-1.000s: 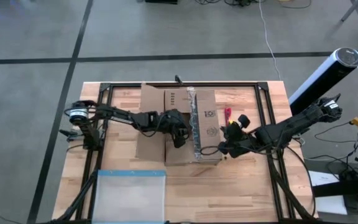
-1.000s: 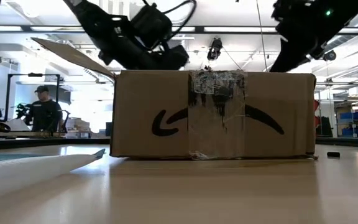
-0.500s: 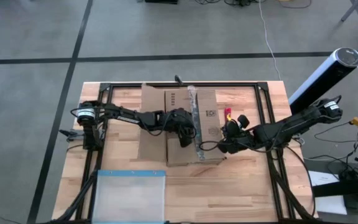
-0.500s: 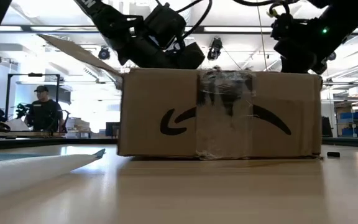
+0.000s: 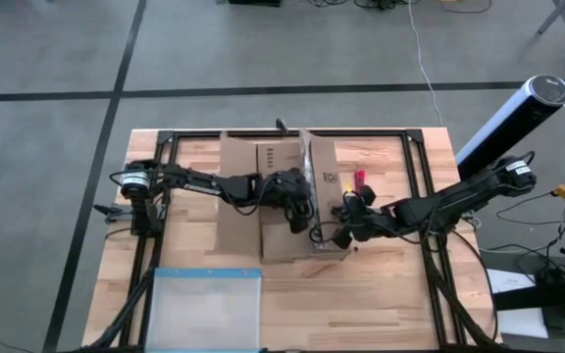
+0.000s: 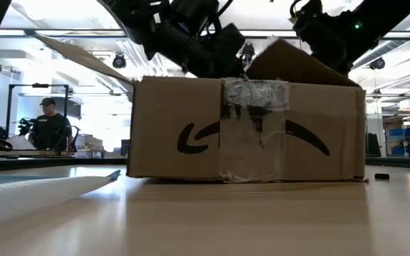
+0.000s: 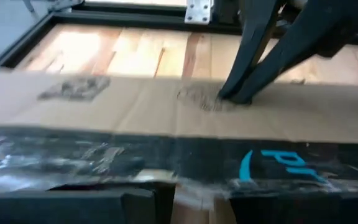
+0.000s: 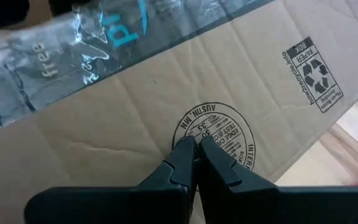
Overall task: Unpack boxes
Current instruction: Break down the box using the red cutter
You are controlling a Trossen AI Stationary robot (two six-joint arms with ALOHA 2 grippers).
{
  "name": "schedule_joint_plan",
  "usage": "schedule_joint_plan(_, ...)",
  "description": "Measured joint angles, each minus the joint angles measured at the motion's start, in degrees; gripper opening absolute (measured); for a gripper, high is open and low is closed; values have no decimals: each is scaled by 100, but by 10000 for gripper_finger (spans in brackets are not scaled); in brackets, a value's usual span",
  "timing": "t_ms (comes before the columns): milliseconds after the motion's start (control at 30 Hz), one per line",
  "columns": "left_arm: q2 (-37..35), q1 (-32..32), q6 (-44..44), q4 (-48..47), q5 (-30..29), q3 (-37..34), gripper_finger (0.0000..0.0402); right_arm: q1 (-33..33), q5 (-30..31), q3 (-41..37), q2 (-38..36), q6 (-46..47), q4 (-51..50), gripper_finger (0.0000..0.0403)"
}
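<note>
High view shows the box (image 5: pixel 287 201) sitting mid-counter (image 5: pixel 390 294), between the 2 arms, with its left-hand flap (image 5: pixel 240 162) already folded out flat and its right-hand flap (image 5: pixel 324 175) tilted up.

The right gripper (image 5: pixel 339 224) reaches in from the right side of the counter and meets that raised flap. In the right wrist view its fingers (image 8: pixel 191 158) are pressed together with their tips against the printed round stamp on the flap; whether they pinch cardboard or only push on it is not clear. My reading is that the left gripper is what holds the flap up and open.

The left gripper (image 5: pixel 297 201) hangs over the box opening beside the tape strip (image 5: pixel 307 186); I cannot tell whether its fingers are apart or together. It looks to be lifting the flap at its taped edge.

Low view shows the box face with shiny tape down its middle and both arms crowded above the top, so they risk getting in each other's way.

A clear pouch with a blue edge (image 5: pixel 207 312) lies at the counter's near left corner, well apart. A small red tool (image 5: pixel 358 177) lies just beside the box on the right arm's side. A person (image 6: pixel 50 124) stands far off in the room.
</note>
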Motion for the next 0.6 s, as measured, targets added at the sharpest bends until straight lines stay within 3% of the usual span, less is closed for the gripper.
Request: schedule_joint_plan(600,-369,-296,164,-89,46,104,109,2,-1251,-17,142,-693,1500,0)
